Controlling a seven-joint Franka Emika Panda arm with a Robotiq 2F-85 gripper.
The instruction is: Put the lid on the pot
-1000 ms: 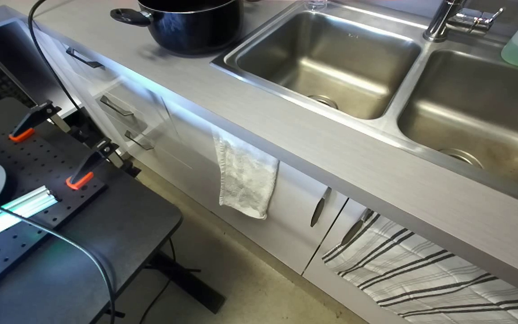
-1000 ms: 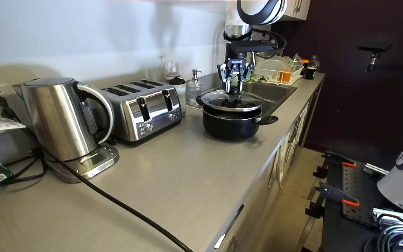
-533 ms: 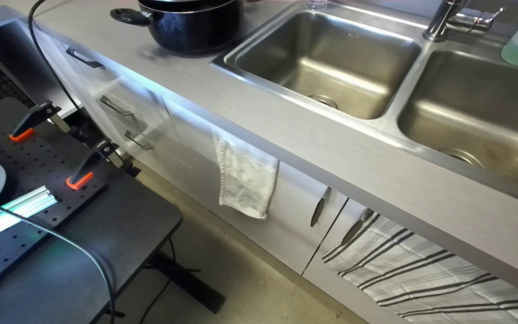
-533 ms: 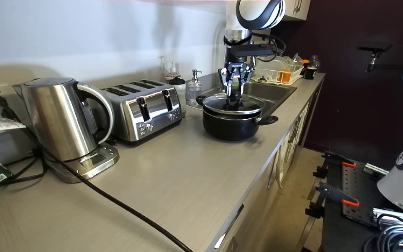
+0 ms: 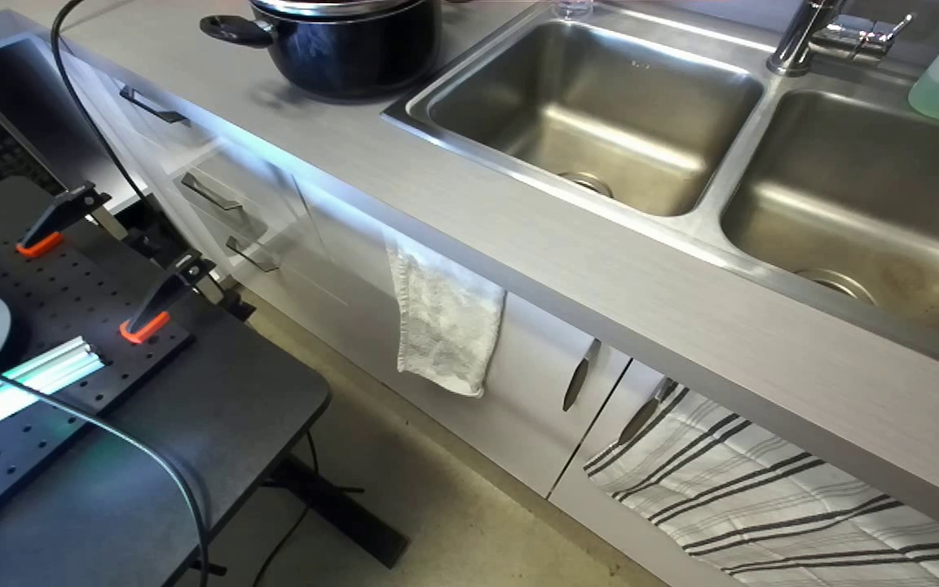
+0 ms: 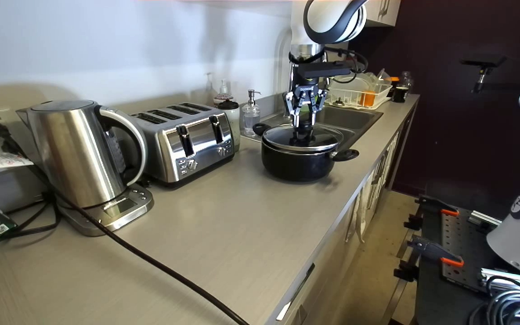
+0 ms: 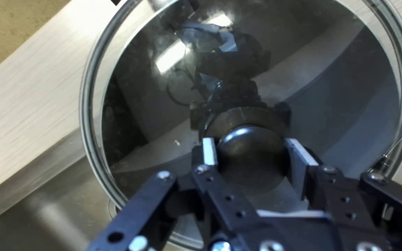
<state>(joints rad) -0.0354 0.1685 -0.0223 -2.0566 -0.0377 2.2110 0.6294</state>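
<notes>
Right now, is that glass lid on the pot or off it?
Apparently just off: the lid hangs from the tool over the pot, a thin dark gap separating their rims in both exterior views.

Lid [image 5: 335,9], pot [image 5: 355,57] — partly cut off in an ext. view.

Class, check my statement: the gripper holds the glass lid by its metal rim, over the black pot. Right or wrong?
Wrong about the rim: the wrist view shows the gripper holding the glass lid by its black knob, over the black pot.

Silver-rimmed glass lid [image 6: 304,141] over black pot [image 6: 297,167], contact unclear; pot on counter [image 6: 224,221].
</notes>
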